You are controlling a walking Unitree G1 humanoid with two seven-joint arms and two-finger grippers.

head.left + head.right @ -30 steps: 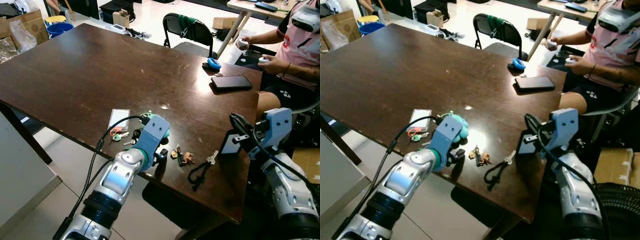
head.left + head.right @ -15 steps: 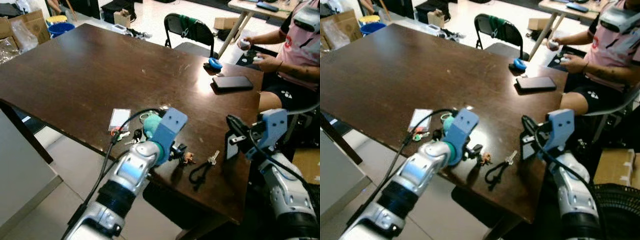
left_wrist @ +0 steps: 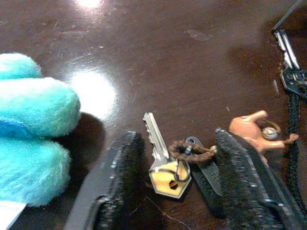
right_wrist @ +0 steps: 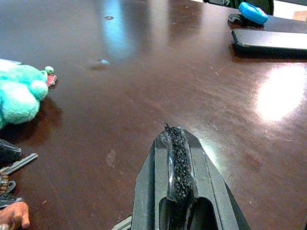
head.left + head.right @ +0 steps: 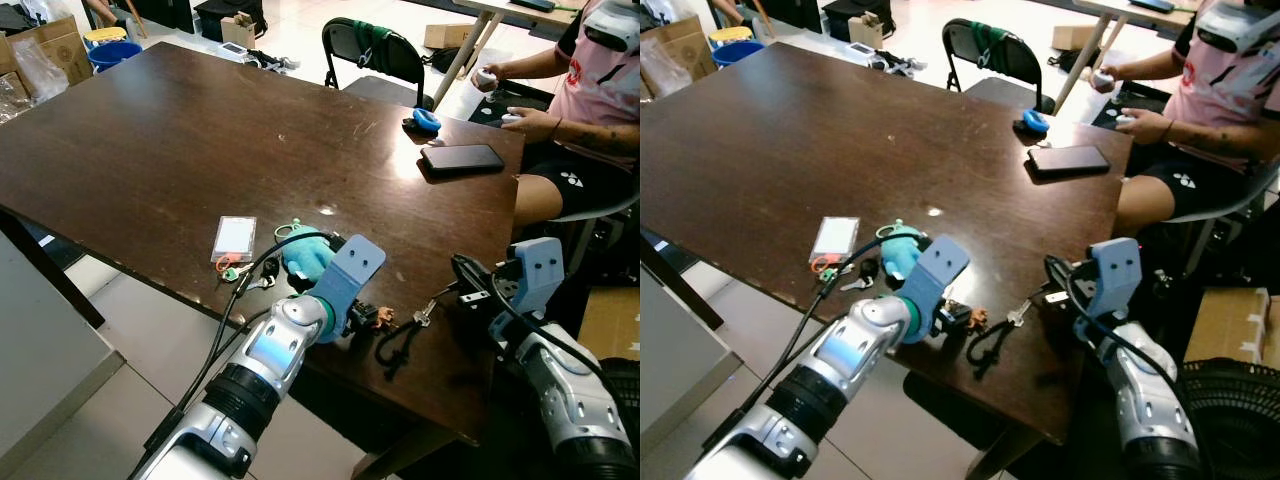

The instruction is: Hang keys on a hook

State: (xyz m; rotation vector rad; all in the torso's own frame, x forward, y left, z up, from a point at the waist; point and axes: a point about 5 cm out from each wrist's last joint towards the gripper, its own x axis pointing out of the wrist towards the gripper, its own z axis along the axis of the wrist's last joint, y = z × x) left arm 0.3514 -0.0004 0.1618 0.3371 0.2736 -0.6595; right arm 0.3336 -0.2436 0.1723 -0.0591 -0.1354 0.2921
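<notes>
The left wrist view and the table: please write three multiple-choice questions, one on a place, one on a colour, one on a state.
1. Where does the key lie?
A. between the left gripper's fingers
B. on the phone
C. on the chair

2. What colour is the plush toy?
A. red
B. turquoise
C. black

3. How is the left gripper?
A. shut on the phone
B. open
C. holding the toy

Answers: 1 A, a black finger stands on each side; 2 B, its fur is turquoise; 3 B, there is a wide gap around the key.
</notes>
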